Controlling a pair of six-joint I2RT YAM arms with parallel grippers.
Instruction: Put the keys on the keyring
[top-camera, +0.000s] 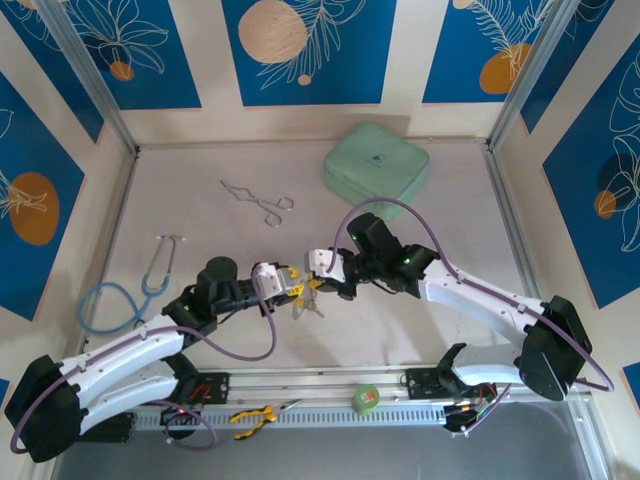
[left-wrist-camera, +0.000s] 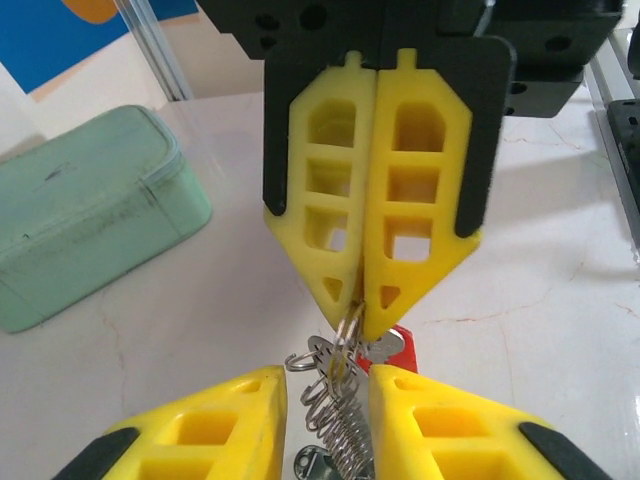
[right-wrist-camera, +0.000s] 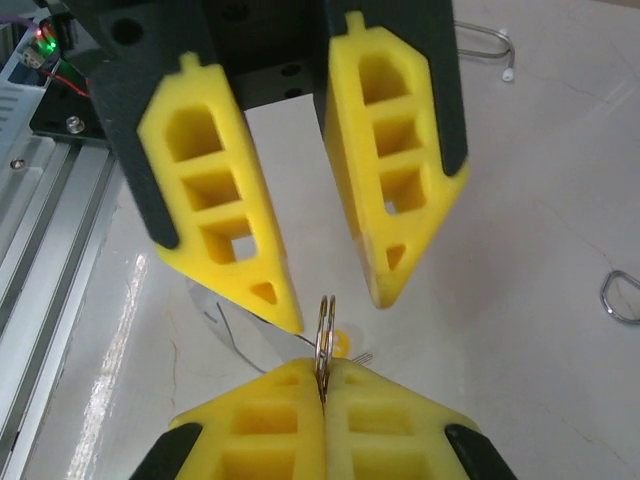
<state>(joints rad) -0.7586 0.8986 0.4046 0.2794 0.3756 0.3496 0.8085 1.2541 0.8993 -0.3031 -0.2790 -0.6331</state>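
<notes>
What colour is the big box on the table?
Pale mint green box, clearest in the left wrist view.

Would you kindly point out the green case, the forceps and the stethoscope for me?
green case (top-camera: 375, 165), top view, middle of its lid.
forceps (top-camera: 258, 200), top view, on its shanks.
stethoscope (top-camera: 148, 288), top view, where its tubes join.

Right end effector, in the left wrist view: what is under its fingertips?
The keyring, pinched in the shut right end effector, hangs there with silver keys and a red tag. The left end effector covers the tag's lower part.
</notes>
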